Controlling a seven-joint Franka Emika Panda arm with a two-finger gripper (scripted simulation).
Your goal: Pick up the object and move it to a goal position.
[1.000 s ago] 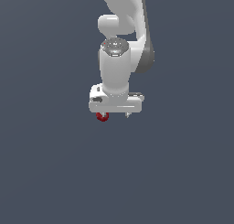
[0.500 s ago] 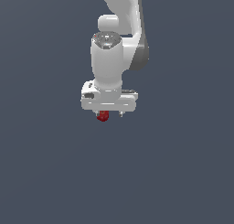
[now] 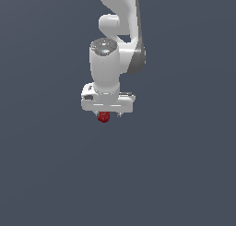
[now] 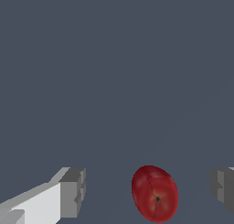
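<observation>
Dark-red, the object [image 4: 155, 194] sits between the fingers [image 4: 72, 192] of the gripper [image 4: 148, 191], nearer one than the other. The jaws stand wide apart with gaps on both sides, touching nothing.

- No text, label, brand, number or sign can be read in either view.
- The white arm's housing shows plain, unmarked surfaces.
- The dark-red object [image 4: 155, 194] bears only a dark dot and faint cracks, no lettering.
</observation>
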